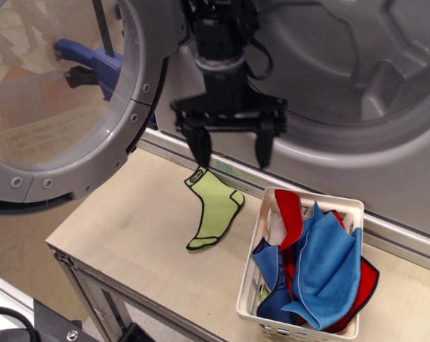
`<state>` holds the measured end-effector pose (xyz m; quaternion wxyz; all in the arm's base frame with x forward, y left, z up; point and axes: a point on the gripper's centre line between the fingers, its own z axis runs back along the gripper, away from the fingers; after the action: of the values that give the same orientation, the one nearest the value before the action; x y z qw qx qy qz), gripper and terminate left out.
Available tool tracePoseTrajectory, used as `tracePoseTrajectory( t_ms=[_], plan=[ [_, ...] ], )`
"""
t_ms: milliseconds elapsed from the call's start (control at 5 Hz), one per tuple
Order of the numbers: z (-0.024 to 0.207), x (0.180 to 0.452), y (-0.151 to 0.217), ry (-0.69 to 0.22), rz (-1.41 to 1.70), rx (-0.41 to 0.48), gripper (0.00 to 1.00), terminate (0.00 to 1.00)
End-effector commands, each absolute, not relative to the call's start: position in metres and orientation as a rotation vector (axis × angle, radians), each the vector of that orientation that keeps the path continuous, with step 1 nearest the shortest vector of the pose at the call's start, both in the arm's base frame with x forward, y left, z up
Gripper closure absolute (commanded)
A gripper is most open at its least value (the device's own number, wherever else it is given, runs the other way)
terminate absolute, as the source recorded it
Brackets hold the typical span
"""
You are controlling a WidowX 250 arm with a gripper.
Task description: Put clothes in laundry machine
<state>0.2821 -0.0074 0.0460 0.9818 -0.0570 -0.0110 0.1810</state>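
Observation:
A lime-green sock (215, 211) with dark trim lies flat on the wooden table in front of the laundry machine (357, 85). The machine's drum mouth is open and its round bolt-studded door (72, 107) is swung out to the left. Blue and red fabric pieces (314, 267) are heaped in a white slatted basket (252, 285) at the right. My gripper (231, 157) is open and empty. It hangs just above the sock's top end, fingers pointing down, in front of the drum's lower rim.
The table's front edge (150, 285) runs diagonally below the sock. A metal sill (386, 231) runs along the machine's base behind the basket. Bare table (129, 221) lies left of the sock.

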Motion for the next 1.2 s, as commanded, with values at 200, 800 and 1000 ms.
tracePoseTrajectory(
  t_ms=[200, 800, 1000],
  plan=[
    [0.033, 0.255, -0.067, -0.009, 0.296, -0.185, 0.0, 0.0],
    [-0.01, 0.239, -0.089, 0.016, 0.273, -0.18, 0.0, 0.0],
    [-0.029, 0.241, -0.092, 0.001, 0.299, -0.177, 0.0, 0.0]
  ],
)
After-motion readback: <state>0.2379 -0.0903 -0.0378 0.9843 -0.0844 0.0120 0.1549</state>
